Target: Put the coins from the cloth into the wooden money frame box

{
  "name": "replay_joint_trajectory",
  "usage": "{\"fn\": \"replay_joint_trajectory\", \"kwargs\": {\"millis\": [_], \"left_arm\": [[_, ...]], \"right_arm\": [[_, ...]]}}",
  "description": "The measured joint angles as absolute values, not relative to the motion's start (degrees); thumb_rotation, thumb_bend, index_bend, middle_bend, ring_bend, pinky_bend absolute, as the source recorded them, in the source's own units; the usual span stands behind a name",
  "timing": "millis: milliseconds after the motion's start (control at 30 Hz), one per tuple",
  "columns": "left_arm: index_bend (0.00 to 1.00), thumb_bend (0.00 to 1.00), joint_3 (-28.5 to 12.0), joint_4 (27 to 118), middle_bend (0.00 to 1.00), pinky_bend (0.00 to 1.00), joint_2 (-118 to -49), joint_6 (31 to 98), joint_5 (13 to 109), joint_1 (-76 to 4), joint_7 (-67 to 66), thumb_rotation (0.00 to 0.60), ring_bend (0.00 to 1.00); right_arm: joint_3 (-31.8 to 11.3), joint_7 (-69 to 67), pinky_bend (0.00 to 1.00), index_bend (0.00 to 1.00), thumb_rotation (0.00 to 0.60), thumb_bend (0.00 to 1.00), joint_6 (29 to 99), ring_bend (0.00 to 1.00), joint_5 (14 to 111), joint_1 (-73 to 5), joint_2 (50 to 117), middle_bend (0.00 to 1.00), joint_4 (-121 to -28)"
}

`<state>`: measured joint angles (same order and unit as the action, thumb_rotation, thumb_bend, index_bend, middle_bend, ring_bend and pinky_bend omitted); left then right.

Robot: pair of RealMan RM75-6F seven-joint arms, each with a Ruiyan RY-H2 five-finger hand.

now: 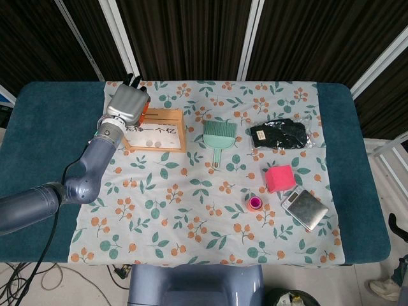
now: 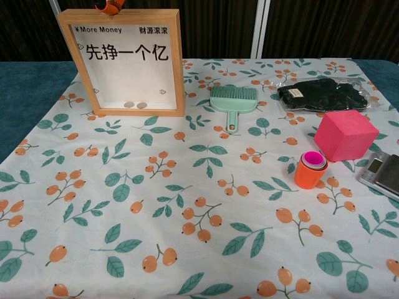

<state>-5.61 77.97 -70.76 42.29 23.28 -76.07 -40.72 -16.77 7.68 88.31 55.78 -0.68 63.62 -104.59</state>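
Observation:
The wooden money frame box (image 1: pixel 180 131) stands upright at the cloth's far left, its front printed with "More Money" in the chest view (image 2: pixel 178 62). Two coins (image 2: pixel 134 105) lie at the bottom behind its window, also seen in the head view (image 1: pixel 149 144). My left hand (image 1: pixel 125 102) hovers over the box's top left edge, back of the hand towards the head camera. Only an orange fingertip (image 2: pixel 111 7) shows above the frame in the chest view. Whether it pinches a coin is hidden. No loose coin shows on the cloth. My right hand is out of sight.
A green hand brush (image 1: pixel 217 136) lies right of the box. Further right are a bag of black gloves (image 1: pixel 278 134), a pink cube (image 1: pixel 279 178), a small orange and pink cup (image 1: pixel 255 203) and a pocket scale (image 1: pixel 305 208). The floral cloth (image 1: pixel 191 217) covers the table.

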Motion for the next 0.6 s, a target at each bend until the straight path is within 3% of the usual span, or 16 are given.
{"fn": "replay_joint_trajectory", "kwargs": {"millis": [600], "left_arm": [[0.53, 0.74, -4.96, 78.74, 0.24, 0.00, -70.37, 43.09, 21.22, -77.14, -42.35, 0.600, 0.00]], "right_arm": [[-16.79, 7.71, 0.00, 0.13, 0.600, 0.39, 88.33, 0.00, 55.70, -0.67, 63.60, 0.03, -104.60]]}}
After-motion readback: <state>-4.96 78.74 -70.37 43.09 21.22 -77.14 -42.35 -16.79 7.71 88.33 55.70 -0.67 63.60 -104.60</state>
